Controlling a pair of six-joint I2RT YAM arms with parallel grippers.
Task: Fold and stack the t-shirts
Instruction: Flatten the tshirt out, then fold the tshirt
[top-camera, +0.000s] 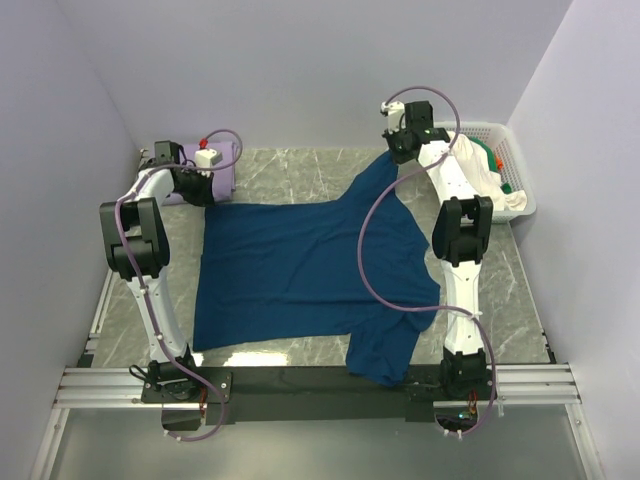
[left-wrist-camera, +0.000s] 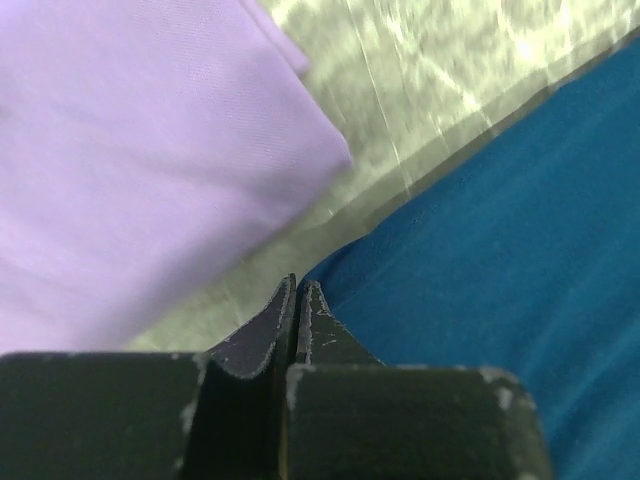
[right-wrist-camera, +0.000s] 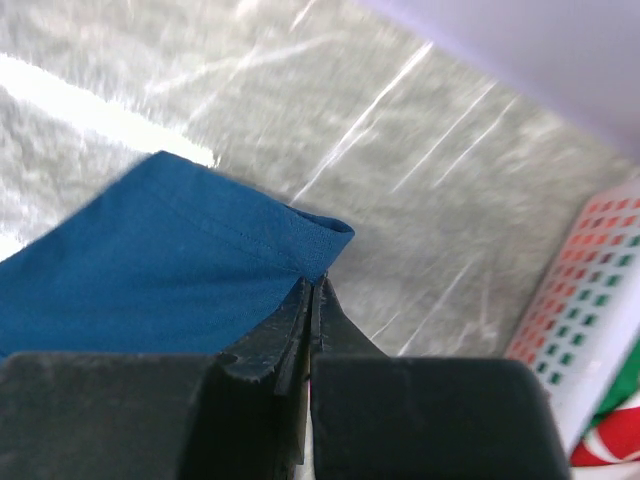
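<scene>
The dark navy-blue t-shirt (top-camera: 300, 265) lies spread flat on the marble table, one sleeve hanging over the near edge. My left gripper (top-camera: 203, 196) is shut on its far left corner, seen at the fingertips in the left wrist view (left-wrist-camera: 297, 287), with blue cloth (left-wrist-camera: 500, 250) to the right. My right gripper (top-camera: 398, 155) is shut on the far right corner and holds it lifted; the right wrist view (right-wrist-camera: 315, 282) shows the hem (right-wrist-camera: 150, 255) pinched. The folded pale lavender t-shirt (top-camera: 218, 158) lies at the far left, also in the left wrist view (left-wrist-camera: 130, 170).
A white lattice basket (top-camera: 520, 185) stands at the far right, holding a white t-shirt (top-camera: 482, 178) and a green one (top-camera: 497, 158). It shows in the right wrist view (right-wrist-camera: 590, 320). Walls close in on three sides. A black rail (top-camera: 320, 385) runs along the near edge.
</scene>
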